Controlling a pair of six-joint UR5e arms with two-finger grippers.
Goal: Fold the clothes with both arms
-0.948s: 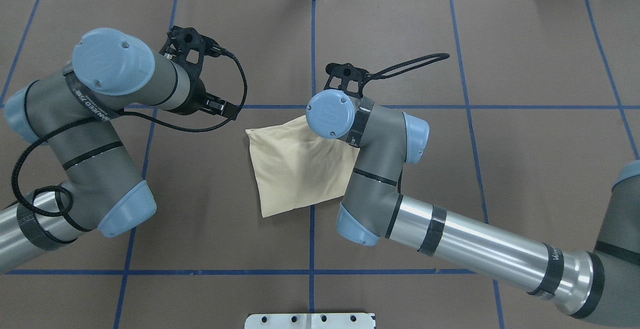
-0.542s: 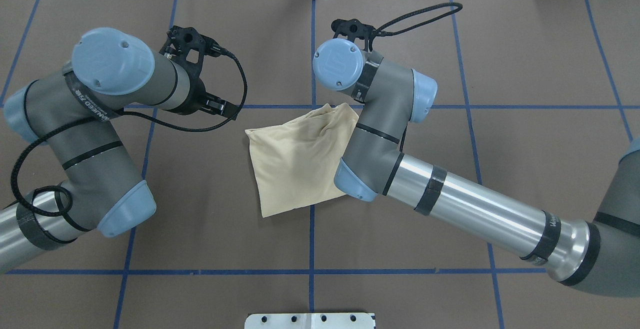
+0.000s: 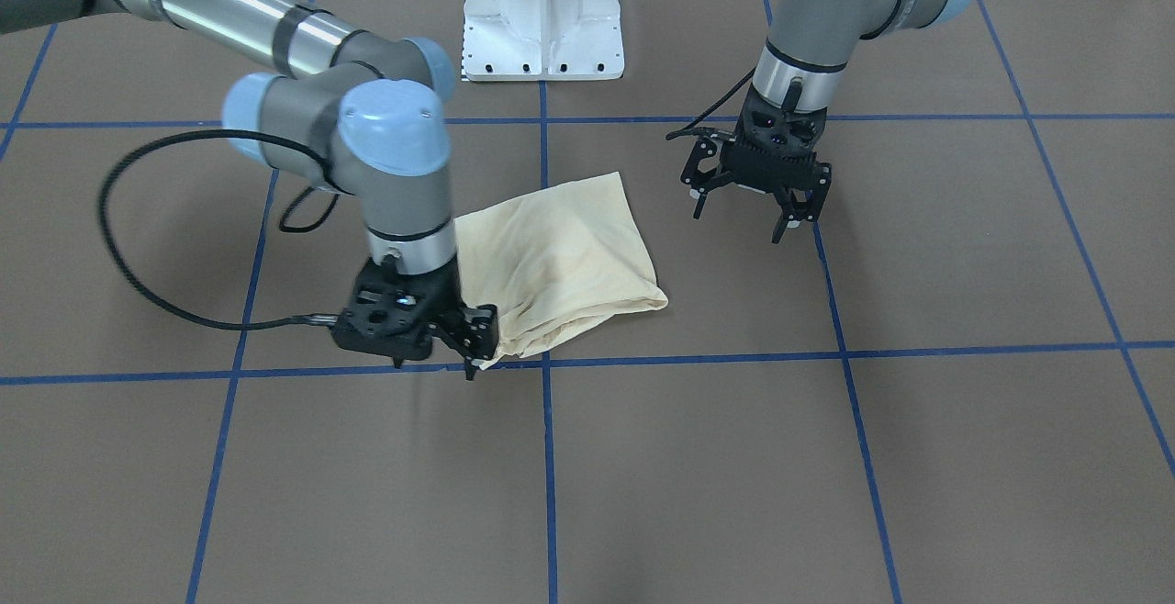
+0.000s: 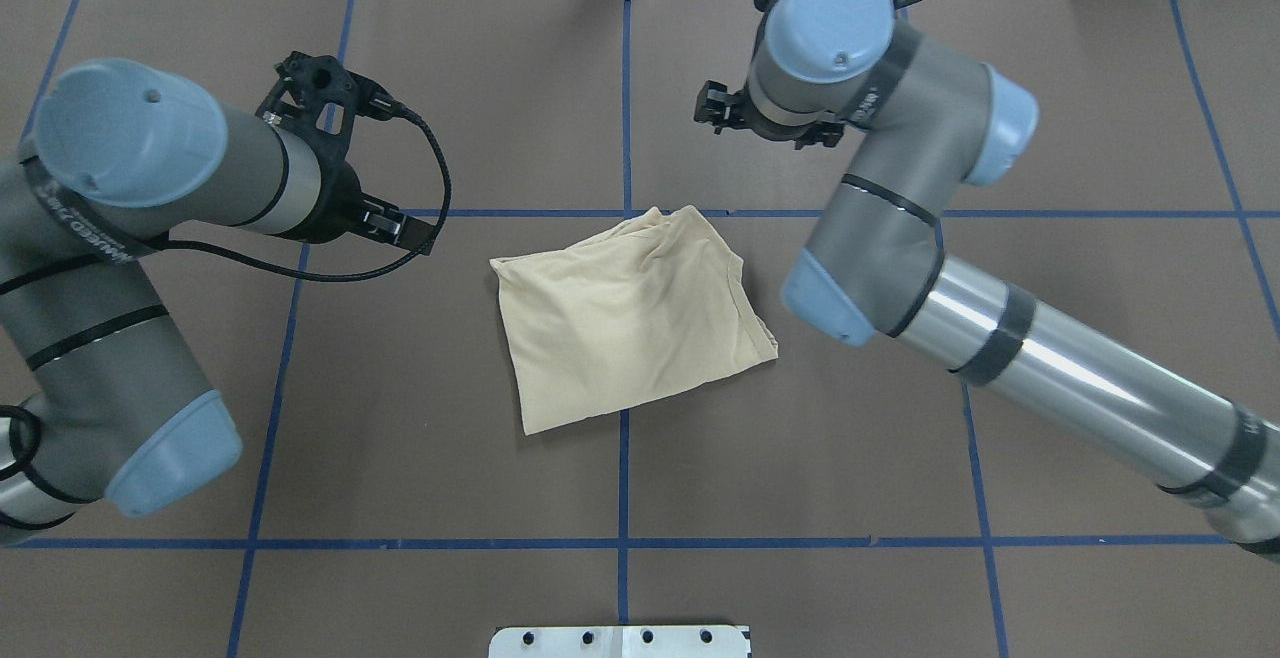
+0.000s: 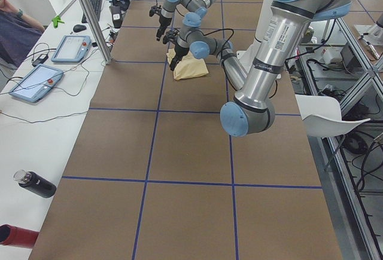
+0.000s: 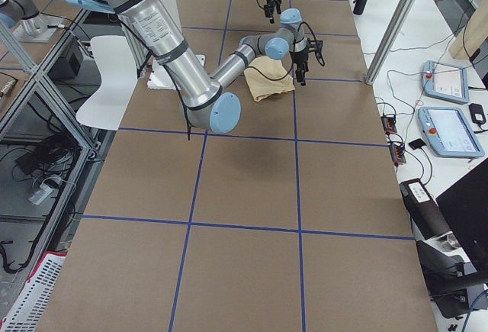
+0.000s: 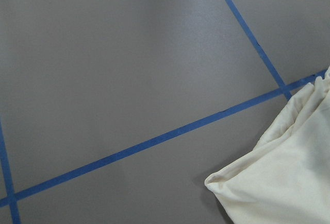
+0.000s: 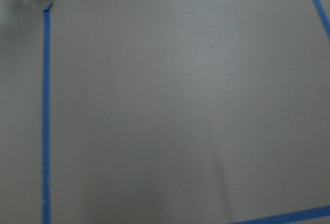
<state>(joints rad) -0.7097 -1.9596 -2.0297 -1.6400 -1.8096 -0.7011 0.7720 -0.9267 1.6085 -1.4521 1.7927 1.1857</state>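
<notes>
"Overhead exterior: where did the T-shirt (image 4: 630, 318) lie?"

"Mid-counter (image 4: 1050, 88), folded to a rough, rumpled square. It sat skewed to the blue tape lines (image 4: 625, 498), with its far corner touching one. Neither arm held it in that view."

"And the left gripper (image 3: 739, 218)?"

"Spread wide, fingers pointing down. It hung above the counter on the robot's left of the T-shirt, apart from it. Its wrist camera caught only one corner of the cloth, at the lower right."

"The right gripper (image 3: 450, 352)?"

"The front-facing view put it low, just beside the T-shirt's far corner; whether it touched could not be told. The overhead put it beyond that corner, clear of the cloth and mostly hidden under the wrist of the right arm (image 4: 1050, 378). Its own camera saw bare counter and tape. Its fingers were spread."
</notes>
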